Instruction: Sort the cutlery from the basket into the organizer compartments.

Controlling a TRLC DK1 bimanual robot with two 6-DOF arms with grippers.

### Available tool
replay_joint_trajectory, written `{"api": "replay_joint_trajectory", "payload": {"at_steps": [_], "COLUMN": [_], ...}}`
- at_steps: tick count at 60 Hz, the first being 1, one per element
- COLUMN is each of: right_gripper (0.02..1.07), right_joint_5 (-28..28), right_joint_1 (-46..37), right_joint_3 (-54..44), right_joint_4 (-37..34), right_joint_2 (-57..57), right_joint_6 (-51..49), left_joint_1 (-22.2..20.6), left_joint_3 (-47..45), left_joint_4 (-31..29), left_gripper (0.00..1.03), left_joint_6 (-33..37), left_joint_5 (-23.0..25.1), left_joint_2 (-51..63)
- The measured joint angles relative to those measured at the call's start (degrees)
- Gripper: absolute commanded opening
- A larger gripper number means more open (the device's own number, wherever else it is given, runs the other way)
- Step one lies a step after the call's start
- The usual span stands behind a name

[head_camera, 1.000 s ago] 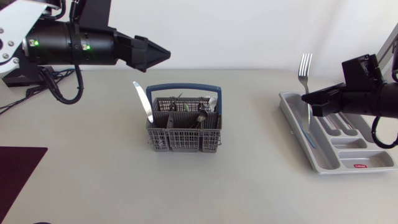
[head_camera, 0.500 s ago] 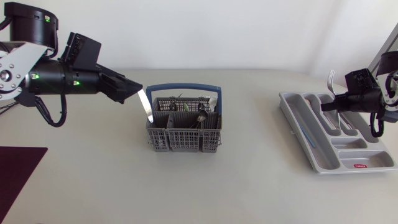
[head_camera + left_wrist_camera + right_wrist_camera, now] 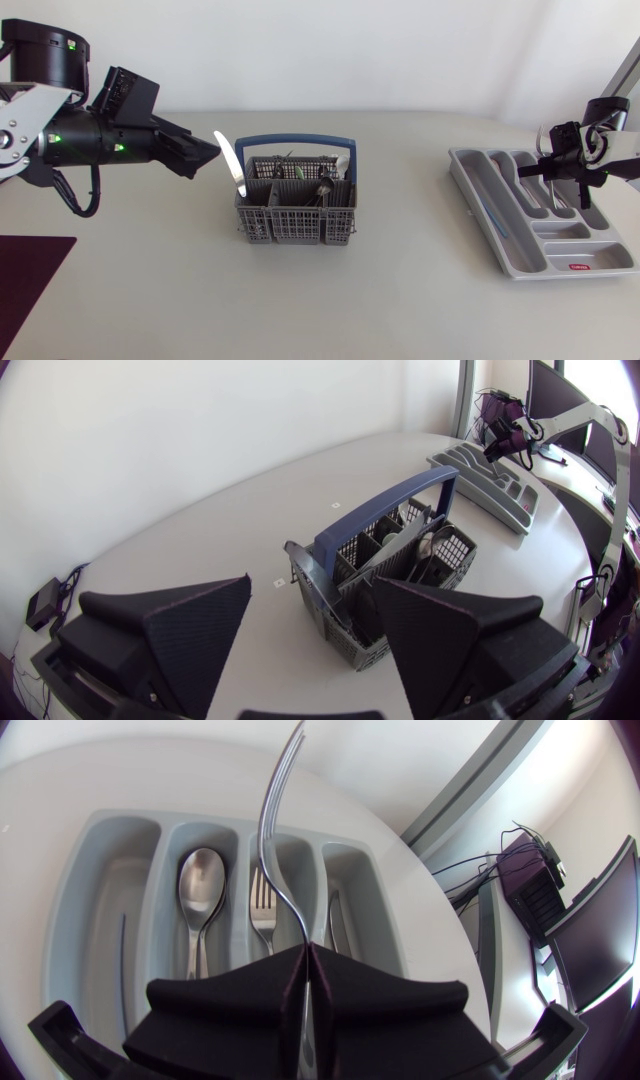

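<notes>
A grey cutlery basket (image 3: pixel 295 208) with a blue handle stands mid-table and holds several pieces; a knife (image 3: pixel 229 164) leans out at its left. My left gripper (image 3: pixel 205 150) hovers just left of that knife. In the left wrist view it (image 3: pixel 312 585) is open and empty, with the basket (image 3: pixel 385 560) ahead of it. The grey organizer (image 3: pixel 500 235) lies at the right. Over its far compartments my right gripper (image 3: pixel 553 166) is shut on a fork (image 3: pixel 277 810). Below the gripper (image 3: pixel 308 960), a spoon (image 3: pixel 200 885) and another fork (image 3: pixel 262 905) lie in neighbouring compartments.
A dark mat (image 3: pixel 25 275) lies at the table's front left corner. A thin blue piece (image 3: pixel 494 218) lies in the organizer's long left compartment. Bare tabletop stretches between the basket and the organizer.
My right gripper carried the fork to the right and down, from the organizer's left end to over its far compartments. My left arm drew back left and sank beside the basket's knife.
</notes>
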Motion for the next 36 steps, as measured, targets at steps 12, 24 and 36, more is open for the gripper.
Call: {"api": "replay_joint_trajectory", "payload": {"at_steps": [12,24,36], "right_gripper": [0.09,0.13,0.42], "right_joint_5": [2.1,2.4,2.6], "right_joint_1": [0.0,0.0,0.0], "right_joint_3": [3.9,7.0,7.0], "right_joint_4": [-1.1,-2.4,-3.0], "right_joint_2": [5.5,9.1,9.9], "right_joint_6": [0.1,0.3,0.6], "left_joint_1": [0.0,0.0,0.0], "left_joint_3": [-1.0,-2.7,-3.8], "left_joint_4": [0.0,0.0,-0.1], "left_gripper": [0.84,0.84,0.84], "left_joint_6": [0.9,1.3,1.4], "left_joint_5": [-0.4,-0.4,-0.4], "left_joint_2": [-1.0,-1.1,-1.2]}}
